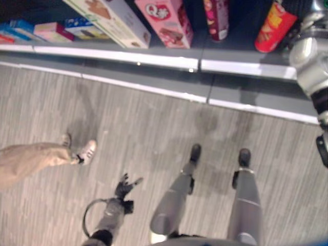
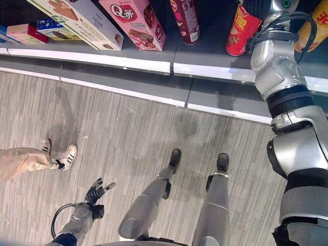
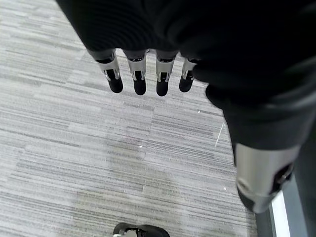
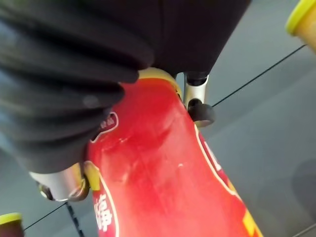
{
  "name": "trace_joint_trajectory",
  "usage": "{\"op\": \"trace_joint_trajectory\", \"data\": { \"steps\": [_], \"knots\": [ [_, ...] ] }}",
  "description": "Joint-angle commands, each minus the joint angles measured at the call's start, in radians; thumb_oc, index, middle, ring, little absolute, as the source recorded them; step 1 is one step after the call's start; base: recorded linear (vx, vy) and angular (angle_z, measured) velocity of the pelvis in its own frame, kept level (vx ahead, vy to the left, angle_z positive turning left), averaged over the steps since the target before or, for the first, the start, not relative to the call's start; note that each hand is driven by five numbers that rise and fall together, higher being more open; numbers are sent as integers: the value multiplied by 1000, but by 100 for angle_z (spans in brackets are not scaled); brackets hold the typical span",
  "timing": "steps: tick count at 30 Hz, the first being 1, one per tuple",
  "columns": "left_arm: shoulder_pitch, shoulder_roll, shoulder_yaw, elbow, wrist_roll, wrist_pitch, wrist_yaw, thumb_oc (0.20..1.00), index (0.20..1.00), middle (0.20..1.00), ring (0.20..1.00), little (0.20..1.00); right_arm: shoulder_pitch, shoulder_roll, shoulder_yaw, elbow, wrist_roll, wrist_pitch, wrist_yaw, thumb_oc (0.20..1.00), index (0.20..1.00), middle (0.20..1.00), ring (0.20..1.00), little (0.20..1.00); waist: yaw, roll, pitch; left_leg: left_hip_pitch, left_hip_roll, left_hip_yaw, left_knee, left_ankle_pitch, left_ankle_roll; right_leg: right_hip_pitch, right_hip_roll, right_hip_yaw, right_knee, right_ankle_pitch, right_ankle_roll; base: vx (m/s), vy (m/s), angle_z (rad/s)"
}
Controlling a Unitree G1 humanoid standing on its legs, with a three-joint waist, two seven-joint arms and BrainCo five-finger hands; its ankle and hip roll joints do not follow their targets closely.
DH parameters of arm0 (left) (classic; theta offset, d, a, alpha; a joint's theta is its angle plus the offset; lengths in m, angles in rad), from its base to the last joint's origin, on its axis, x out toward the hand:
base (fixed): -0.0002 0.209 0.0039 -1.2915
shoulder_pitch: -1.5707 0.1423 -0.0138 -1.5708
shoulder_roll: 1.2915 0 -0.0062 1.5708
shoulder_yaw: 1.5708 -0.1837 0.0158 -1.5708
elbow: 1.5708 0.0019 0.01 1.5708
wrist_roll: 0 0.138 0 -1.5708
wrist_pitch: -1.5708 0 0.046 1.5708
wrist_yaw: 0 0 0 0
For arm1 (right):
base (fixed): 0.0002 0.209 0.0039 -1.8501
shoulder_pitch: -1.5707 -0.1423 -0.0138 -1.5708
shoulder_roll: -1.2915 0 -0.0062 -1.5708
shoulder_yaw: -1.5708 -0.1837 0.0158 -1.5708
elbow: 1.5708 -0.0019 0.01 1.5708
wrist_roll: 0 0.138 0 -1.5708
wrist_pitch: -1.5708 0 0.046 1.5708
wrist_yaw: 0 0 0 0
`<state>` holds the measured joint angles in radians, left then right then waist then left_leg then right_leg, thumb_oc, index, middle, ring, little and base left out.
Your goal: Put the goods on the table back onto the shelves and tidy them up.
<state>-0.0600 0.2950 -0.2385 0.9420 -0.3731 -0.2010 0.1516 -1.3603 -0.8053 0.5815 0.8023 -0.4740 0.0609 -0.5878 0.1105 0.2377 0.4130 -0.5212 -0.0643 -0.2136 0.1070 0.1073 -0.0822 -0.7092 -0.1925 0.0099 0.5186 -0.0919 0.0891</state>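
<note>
- Left eye view: the red can [image 1: 274, 26] is standing on the grey shelf [image 1: 241, 56] at 1 o'clock, with a pink box [image 1: 166, 20] at 12 o'clock. The left hand [image 1: 123, 188] is hanging at 7 o'clock over the floor [image 1: 154, 128], near a person's shoe [image 1: 87, 151].
- Right eye view: the right arm is reaching up to the can at 1 o'clock.
- Left wrist view: its fingers [image 3: 139, 79] are hanging straight, holding nothing.
- Right wrist view: the right hand [image 4: 197, 101] is curling round the can, thumb and a finger on opposite sides.

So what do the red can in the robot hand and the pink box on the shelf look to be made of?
The red can in the right robot hand looks like glossy printed card or thin metal: it shows soft sheen and small scuffs. The pink box looks like glossy printed cardboard, with crisp folded edges.
</note>
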Motion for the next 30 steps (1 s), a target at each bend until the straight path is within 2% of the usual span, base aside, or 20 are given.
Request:
{"op": "trace_joint_trajectory", "data": {
  "steps": [1, 22, 23, 30],
  "knots": [
    [-30, 60, -36, 27, -26, -21, 27, 1000, 1000, 1000, 1000, 1000, -125, -46, 66, 34, -39, 4, -34, 200, 200, 200, 200, 200, 21, -30, -12, -11, 40, 66, 58, -84, -18, 98, -57, 56, -156, 143, 47, 0, 0, 0],
    [-47, 54, -38, 30, -25, -17, 41, 1000, 1000, 1000, 1000, 1000, -121, -11, 80, 56, -60, 20, -32, 200, 200, 200, 200, 200, 35, -34, -11, -25, 31, 62, 68, -86, -14, 100, -67, 51, -157, 145, 49, 2, 7, 3],
    [-49, 54, -39, 33, -24, -17, 43, 1000, 1000, 1000, 1000, 1000, -118, -6, 79, 65, -60, 23, -34, 1000, 1000, 1000, 1000, 1000, 35, -33, -11, -28, 29, 63, 69, -85, -15, 98, -67, 50, -157, 146, 49, 0, 0, 0],
    [-49, 53, -38, 35, -23, -15, 43, 1000, 1000, 1000, 1000, 1000, -120, 6, 80, 62, -59, 24, -42, 1000, 1000, 1000, 1000, 1000, 38, -35, -14, -24, 33, 64, 63, -83, -15, 99, -63, 54, -165, 149, 48, 0, 0, 0]
  ]
}}
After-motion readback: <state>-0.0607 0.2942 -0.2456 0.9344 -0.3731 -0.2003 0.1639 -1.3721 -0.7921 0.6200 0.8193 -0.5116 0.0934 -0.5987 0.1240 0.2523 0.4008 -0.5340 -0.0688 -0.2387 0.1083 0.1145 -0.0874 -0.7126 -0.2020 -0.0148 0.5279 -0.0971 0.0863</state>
